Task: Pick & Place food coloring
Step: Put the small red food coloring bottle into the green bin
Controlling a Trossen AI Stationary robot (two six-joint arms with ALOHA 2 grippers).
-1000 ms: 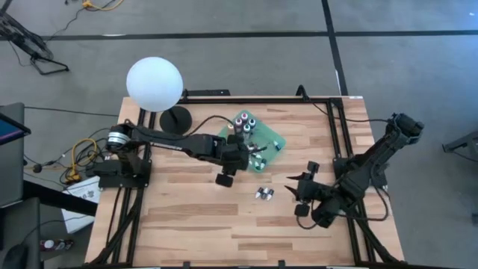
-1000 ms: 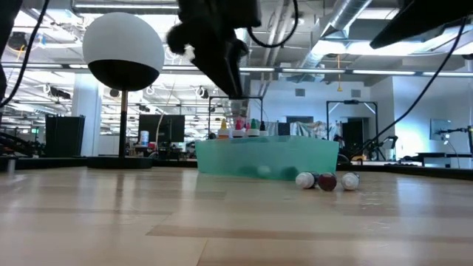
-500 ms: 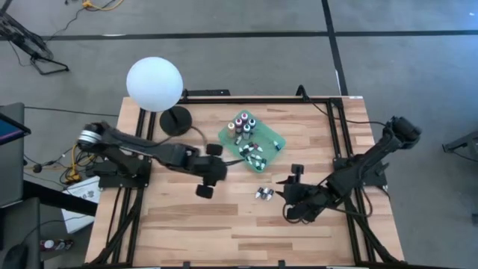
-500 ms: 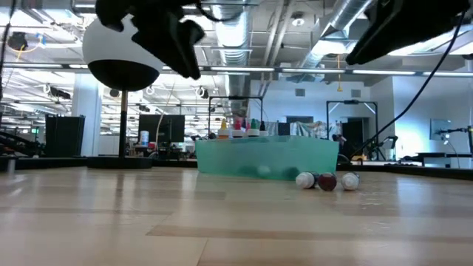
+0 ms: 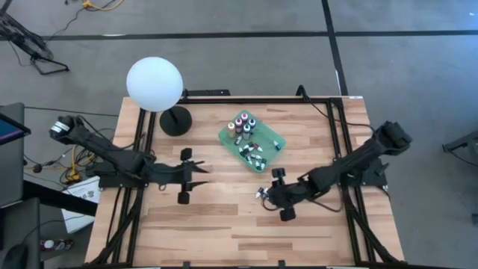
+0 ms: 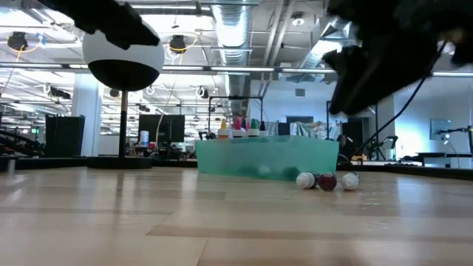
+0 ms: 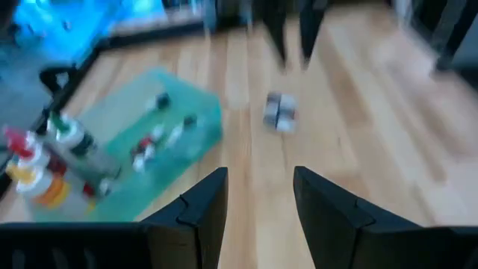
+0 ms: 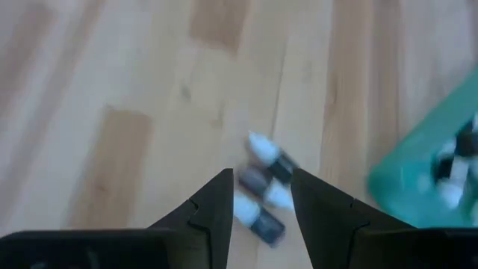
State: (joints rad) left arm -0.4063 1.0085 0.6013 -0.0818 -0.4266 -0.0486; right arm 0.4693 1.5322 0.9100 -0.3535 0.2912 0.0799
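The wooden surface (image 5: 224, 224) is wide and mostly bare. The green tray (image 5: 272, 139) sits a little far of centre, well inside every edge, with upright bottles (image 5: 243, 122) clustered at its far-left end and smaller ones lying flat toward its near-right end. A small group of loose bottles (image 5: 263, 193) lies on the wood just near of the tray; the low view shows them as three, lying on their sides in a row (image 6: 325, 180) in front of the tray's wall (image 6: 266, 159). A lamp with a white globe (image 5: 154, 84) and a round black base (image 5: 175, 120) stands at the far-left corner.

The right hand (image 5: 270, 197) reaches in from the right edge and hangs above the loose bottles. Its fingers (image 8: 216, 205) are spread, with two or three of the bottles (image 8: 261, 187) lying between and just beyond them, nothing gripped. The left hand (image 5: 200, 168) is out over the left half of the surface, well apart from the tray, its fingers (image 7: 202, 209) also spread and holding nothing; ahead of it lie the tray (image 7: 112, 119) and the loose bottles (image 7: 280, 112).

Open wood stretches along the whole near edge and to the near left. A black frame runs along the left, right and far edges. No label or writing on the bottles can be read.
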